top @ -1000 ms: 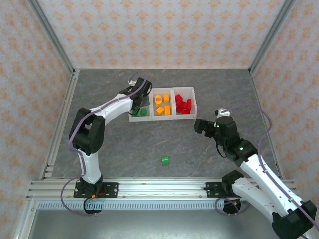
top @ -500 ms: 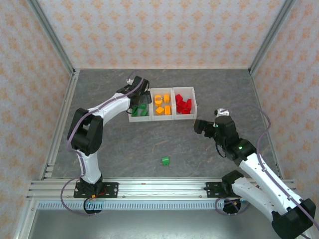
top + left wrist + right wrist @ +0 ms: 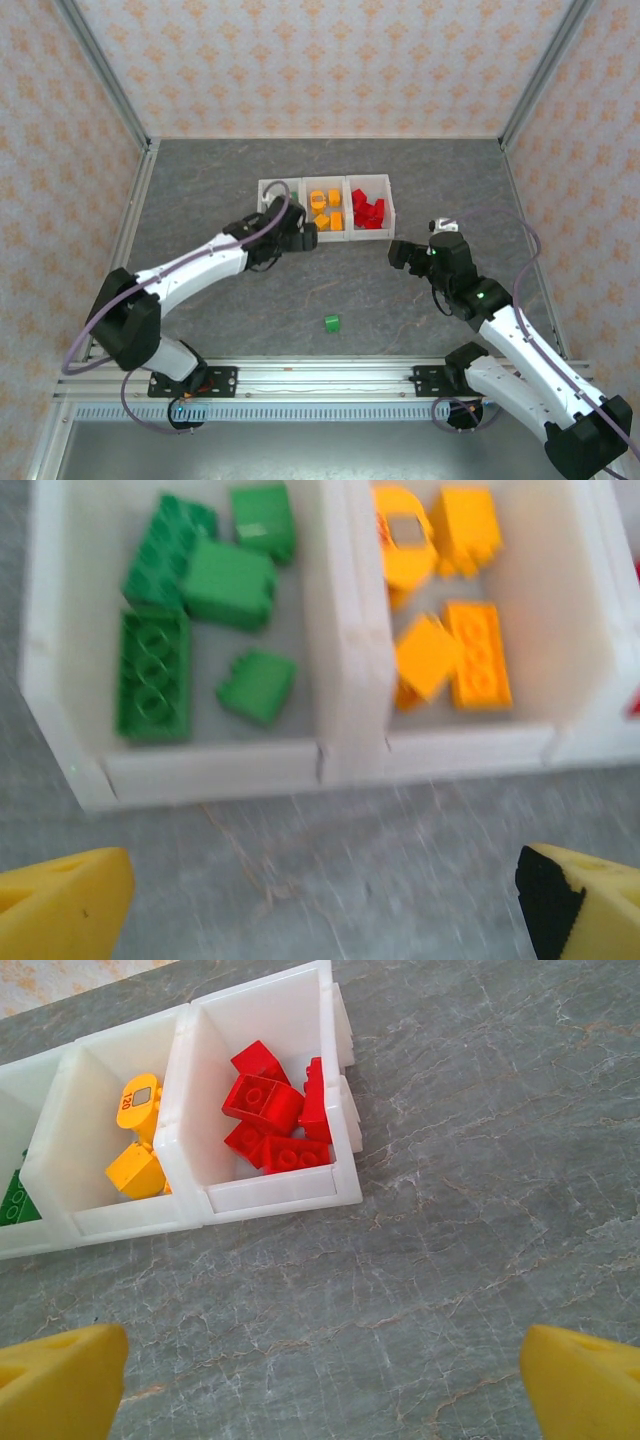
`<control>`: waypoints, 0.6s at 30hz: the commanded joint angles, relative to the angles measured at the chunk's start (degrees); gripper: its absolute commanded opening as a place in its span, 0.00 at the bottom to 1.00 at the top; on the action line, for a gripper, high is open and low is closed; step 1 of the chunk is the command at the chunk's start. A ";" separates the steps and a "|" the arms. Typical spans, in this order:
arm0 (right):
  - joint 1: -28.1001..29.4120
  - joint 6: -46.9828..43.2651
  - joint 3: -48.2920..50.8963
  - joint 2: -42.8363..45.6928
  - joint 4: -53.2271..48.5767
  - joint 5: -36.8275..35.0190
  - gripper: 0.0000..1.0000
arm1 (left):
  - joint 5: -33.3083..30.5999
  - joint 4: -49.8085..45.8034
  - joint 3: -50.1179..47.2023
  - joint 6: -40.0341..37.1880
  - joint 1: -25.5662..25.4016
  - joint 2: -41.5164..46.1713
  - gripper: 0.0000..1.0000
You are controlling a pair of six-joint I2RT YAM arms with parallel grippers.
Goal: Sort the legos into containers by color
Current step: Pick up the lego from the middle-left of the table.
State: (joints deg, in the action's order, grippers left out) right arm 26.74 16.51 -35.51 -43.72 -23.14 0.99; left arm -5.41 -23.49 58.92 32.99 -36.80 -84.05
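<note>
Containers (image 3: 346, 206), three joined: green legos (image 3: 190, 590) left, orange legos (image 3: 478, 658) middle, red legos (image 3: 265, 1102) right. Stray green brick (image 3: 331, 323) lies alone on the near table (image 3: 210, 180). Left gripper (image 3: 320, 900) and right gripper (image 3: 322, 1380) are both spread and empty. Step, probably: fetch the stray brick. Next move: reach near, descend, pinch.

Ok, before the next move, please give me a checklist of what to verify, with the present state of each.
Left end effector open, empty: ok.
Right end effector open, empty: ok.
Table free of legos: not ok, one green lego lies on it.
Left bin holds green only: ok.
Middle bin orange only, right bin red only: ok.
Green lego's stud direction: cannot tell.
</note>
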 commanded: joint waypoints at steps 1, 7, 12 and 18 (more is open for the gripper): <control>0.42 0.14 0.22 -0.35 0.40 -2.56 1.00 | -2.58 0.20 -5.73 5.34 -3.33 5.45 0.99; 0.42 0.19 0.06 -0.09 0.36 -2.23 1.00 | -3.34 0.29 -14.12 13.57 -11.31 15.12 0.99; 0.42 0.19 0.36 1.39 0.89 -1.61 1.00 | -6.38 -3.65 -15.21 20.44 -20.99 17.76 0.99; 0.42 0.01 0.53 2.16 1.21 -0.74 1.00 | -8.62 -5.81 -14.12 28.44 -33.68 13.64 0.99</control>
State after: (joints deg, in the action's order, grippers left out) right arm 26.74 16.49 -35.46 -42.24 -23.11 0.43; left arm -10.76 -25.54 44.42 55.31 -67.22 -68.05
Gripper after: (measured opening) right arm 0.996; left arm 0.992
